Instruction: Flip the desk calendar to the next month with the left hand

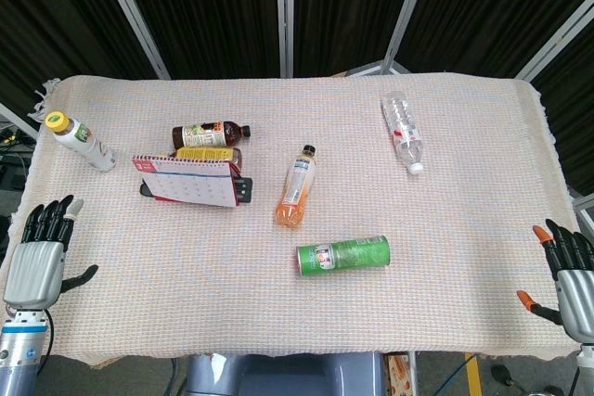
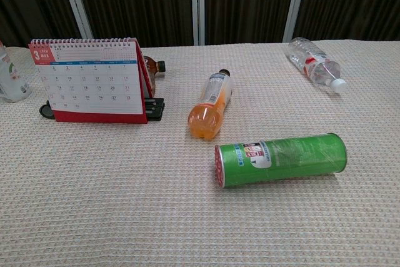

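Observation:
The desk calendar (image 1: 188,181) stands upright on the left half of the table, its white month page with a red base facing me; the chest view shows the calendar (image 2: 90,79) with its spiral binding on top. My left hand (image 1: 37,255) hovers at the table's near left edge, fingers spread and empty, well short of the calendar. My right hand (image 1: 568,271) sits at the near right edge, fingers apart, holding nothing. Neither hand appears in the chest view.
Behind the calendar lie a brown bottle (image 1: 210,134) and a yellow packet (image 1: 206,154). A yellow-capped bottle (image 1: 82,142) stands far left. An orange drink bottle (image 1: 295,187), a green can (image 1: 343,255) and a clear water bottle (image 1: 404,130) lie on the woven cloth (image 1: 464,220).

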Controlling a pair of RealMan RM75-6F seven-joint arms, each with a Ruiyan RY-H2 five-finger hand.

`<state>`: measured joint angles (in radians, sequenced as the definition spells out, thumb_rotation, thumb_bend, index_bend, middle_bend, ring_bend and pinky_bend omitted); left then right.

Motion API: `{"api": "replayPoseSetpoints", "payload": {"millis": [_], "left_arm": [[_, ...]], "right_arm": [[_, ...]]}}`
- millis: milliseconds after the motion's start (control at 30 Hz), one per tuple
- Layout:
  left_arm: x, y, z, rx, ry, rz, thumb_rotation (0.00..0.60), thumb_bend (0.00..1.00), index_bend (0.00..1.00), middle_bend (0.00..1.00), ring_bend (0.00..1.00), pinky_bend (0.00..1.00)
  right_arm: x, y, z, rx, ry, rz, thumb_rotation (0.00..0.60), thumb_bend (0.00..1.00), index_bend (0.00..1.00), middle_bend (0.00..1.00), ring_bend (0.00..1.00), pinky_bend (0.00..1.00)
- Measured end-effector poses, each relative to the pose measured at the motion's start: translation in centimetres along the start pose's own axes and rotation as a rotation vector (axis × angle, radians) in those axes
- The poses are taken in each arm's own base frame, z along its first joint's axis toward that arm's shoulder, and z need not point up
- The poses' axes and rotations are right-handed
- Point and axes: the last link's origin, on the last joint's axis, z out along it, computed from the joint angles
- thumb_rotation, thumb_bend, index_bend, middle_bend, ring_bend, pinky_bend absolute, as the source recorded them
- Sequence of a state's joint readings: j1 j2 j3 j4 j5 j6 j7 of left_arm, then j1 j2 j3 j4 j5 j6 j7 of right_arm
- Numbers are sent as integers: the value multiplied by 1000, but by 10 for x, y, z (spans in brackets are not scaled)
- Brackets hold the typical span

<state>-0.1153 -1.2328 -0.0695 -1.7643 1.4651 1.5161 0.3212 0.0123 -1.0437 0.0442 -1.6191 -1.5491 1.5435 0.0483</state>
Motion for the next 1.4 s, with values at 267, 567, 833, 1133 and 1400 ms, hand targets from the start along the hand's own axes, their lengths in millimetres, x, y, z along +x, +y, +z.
{"api": "replayPoseSetpoints", "payload": {"millis": [267,567,833,1133,1400], "left_arm": [[-1,1,-1,-2,-4,4,600,24,0,0,0,0],[-5,2,0,-4,-25,1,600,37,0,0,0,0],[-9,0,5,47,-29,-21,600,548,0,552,551,487],[-33,3,18,166,-235,-246,600,759,0,664,668,579],[-47,9,43,218,-362,-373,600,801,0,664,668,579]], "right_arm": [[1,0,-1,0,1,2,600,93,0,0,0,0],[0,0,0,0,-3,4,600,93,0,0,0,0],[-2,-1,-1,1,-11,4,600,94,0,0,0,0],[-2,-2,-1,5,-15,14,600,93,0,0,0,0],[-1,-2,0,3,-15,20,600,93,0,0,0,0]]}}
